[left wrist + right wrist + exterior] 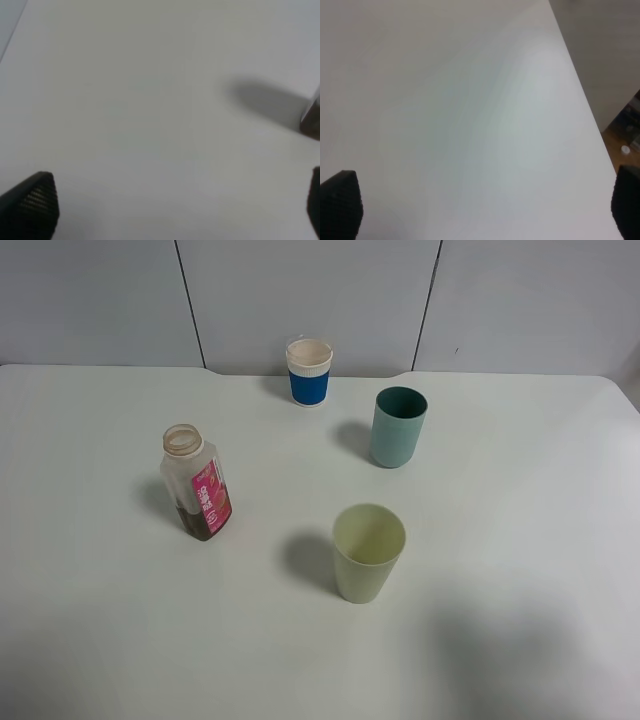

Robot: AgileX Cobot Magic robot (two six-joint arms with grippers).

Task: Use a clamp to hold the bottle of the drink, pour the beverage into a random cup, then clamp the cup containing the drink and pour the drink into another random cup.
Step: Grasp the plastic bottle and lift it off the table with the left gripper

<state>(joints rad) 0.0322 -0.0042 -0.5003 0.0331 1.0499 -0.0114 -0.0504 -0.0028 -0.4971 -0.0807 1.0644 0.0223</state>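
The bottle stands uncapped on the white table, left of centre, with a pink label and dark drink at its bottom. A pale yellow-green cup stands empty in front of centre. A teal cup stands behind it to the right. No arm shows in the exterior high view. In the left wrist view my left gripper is open over bare table, with an edge of the bottle at the frame's side. My right gripper is open over bare table near the table's edge.
A white cup with a blue band stands at the back by the grey wall panels. In the right wrist view the floor shows beyond the table's edge.
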